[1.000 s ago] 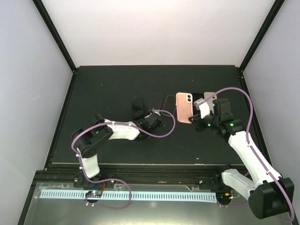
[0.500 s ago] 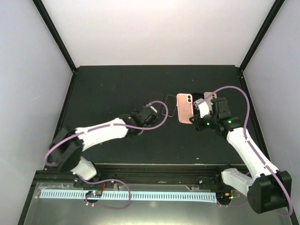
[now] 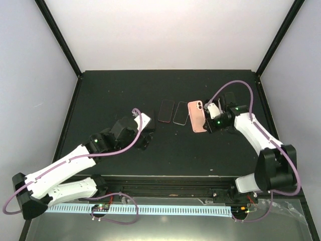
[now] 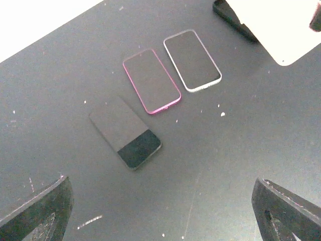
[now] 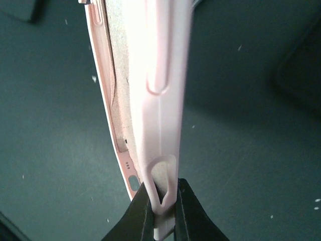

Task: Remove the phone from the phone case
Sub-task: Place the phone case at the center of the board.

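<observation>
The right tool (image 5: 163, 198) is closed on the bottom rim of the pink phone case (image 5: 160, 75), holding it on edge over the table (image 3: 110, 90), right of centre in the overhead view. Bare lining shows inside, so the case looks empty; which phone was its own I cannot tell. It would be best to lower the case flat onto bare table to the right, then release. The silver-rimmed phone (image 4: 192, 61) lies just left of it, the pink-rimmed phone (image 4: 152, 81) next along, and a dark phone (image 4: 125, 132) nearer. The left tool (image 4: 160, 188) hangs open above them, holding nothing.
</observation>
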Available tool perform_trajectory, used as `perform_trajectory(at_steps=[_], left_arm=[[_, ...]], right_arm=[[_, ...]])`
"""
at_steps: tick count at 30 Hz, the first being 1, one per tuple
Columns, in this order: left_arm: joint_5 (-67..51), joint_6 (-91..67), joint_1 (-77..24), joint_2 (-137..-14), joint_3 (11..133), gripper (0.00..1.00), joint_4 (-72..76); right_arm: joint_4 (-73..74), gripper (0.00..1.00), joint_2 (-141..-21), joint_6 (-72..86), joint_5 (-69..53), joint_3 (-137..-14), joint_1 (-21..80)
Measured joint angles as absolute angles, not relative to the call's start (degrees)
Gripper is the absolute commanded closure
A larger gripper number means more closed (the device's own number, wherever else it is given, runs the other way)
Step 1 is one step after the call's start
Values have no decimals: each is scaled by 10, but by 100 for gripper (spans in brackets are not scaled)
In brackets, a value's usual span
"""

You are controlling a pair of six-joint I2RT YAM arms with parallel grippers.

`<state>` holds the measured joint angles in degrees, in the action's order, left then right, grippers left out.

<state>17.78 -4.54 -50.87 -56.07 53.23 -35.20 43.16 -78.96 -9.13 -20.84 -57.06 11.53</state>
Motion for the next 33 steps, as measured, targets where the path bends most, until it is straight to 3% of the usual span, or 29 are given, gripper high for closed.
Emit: perform_trajectory(at_steps=[7, 20, 27, 30, 33], left_arm=[[205, -46, -509, -490, 478, 1, -352], [229, -46, -509, -489, 476, 1, -352], [230, -46, -509, -489, 476, 1, -352], [230, -46, -509, -489, 476, 1, -352], [231, -46, -509, -489, 476, 1, -352]], right_arm=[[538, 99, -892, -132, -224, -617, 82], [714, 99, -966, -276, -210, -648, -173], [727, 98, -1011, -302, -210, -649, -239], [723, 94, -1037, -307, -211, -649, -241], [719, 79, -1051, -309, -211, -649, -241]])
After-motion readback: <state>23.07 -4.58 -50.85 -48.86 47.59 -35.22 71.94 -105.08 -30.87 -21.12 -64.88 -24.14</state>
